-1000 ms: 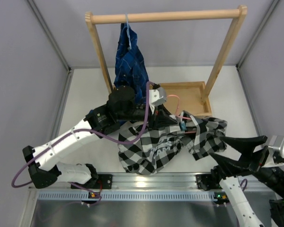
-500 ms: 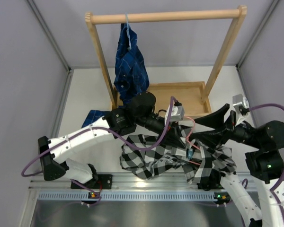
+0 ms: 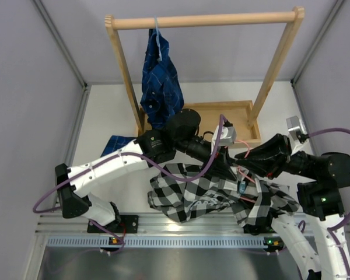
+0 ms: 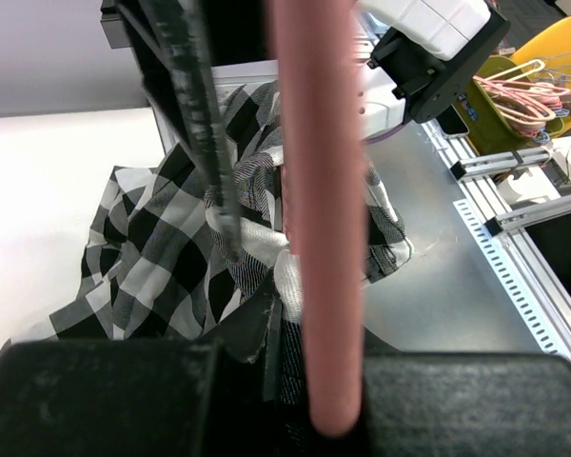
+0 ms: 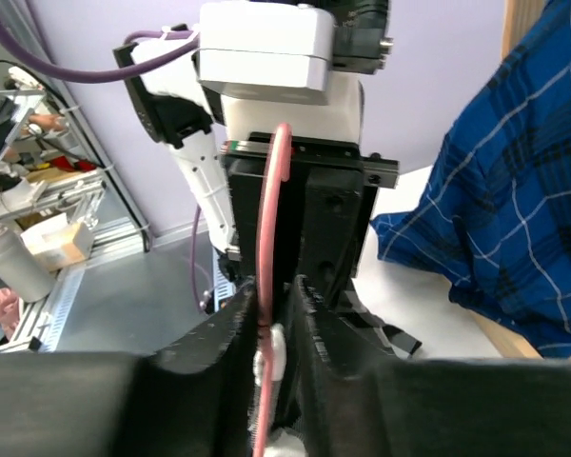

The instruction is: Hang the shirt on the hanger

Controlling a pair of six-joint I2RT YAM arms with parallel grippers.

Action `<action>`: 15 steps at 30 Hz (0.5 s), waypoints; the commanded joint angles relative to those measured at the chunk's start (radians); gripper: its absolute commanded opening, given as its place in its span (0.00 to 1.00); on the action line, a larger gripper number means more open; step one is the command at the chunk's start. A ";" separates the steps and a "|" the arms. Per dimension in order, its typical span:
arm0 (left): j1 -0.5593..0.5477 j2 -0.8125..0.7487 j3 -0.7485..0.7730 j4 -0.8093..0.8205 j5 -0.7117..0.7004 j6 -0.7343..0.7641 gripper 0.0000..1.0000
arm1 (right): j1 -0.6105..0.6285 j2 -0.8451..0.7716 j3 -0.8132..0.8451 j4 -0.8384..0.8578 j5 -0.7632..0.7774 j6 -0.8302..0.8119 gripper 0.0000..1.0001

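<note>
The checked shirt (image 3: 186,201) hangs bunched over the table's near edge, lifted at its right end. The pink wire hanger (image 3: 242,175) runs through it. My left gripper (image 3: 232,165) reaches right and is shut on the hanger wire (image 4: 314,190), with the shirt (image 4: 162,238) draped just beyond it. My right gripper (image 3: 252,156) faces it from the right. In the right wrist view its fingers (image 5: 233,333) are closing around the pink wire (image 5: 269,209).
A dark blue plaid shirt (image 3: 160,81) hangs on the wooden rack (image 3: 204,21) at the back and shows in the right wrist view (image 5: 514,190). A wooden tray (image 3: 221,105) sits under the rack. Blue cloth (image 3: 118,143) lies at the left. A yellow bin of hangers (image 4: 523,86) stands off the table.
The left arm carried the hanger and shirt to the right. The right arm swung in from the right edge, and its open fingers nearly closed at the hanger.
</note>
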 commanded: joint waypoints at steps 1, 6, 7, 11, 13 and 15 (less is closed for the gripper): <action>-0.012 -0.008 0.067 0.062 0.032 -0.003 0.00 | 0.017 0.007 -0.003 0.118 -0.012 0.016 0.17; -0.016 -0.043 0.067 0.062 -0.104 0.026 0.38 | 0.019 -0.016 -0.015 0.111 0.044 -0.025 0.00; -0.016 -0.069 0.059 0.062 -0.149 0.034 0.54 | 0.017 -0.022 -0.006 0.072 0.060 -0.045 0.00; -0.016 -0.199 -0.020 0.062 -0.502 0.065 0.98 | 0.017 -0.038 0.075 -0.123 0.135 -0.180 0.00; -0.016 -0.283 -0.122 0.073 -0.626 0.060 0.98 | 0.017 -0.047 0.116 -0.180 0.188 -0.211 0.00; -0.016 -0.440 -0.212 0.113 -0.762 0.045 0.98 | 0.019 -0.061 0.132 -0.231 0.245 -0.211 0.00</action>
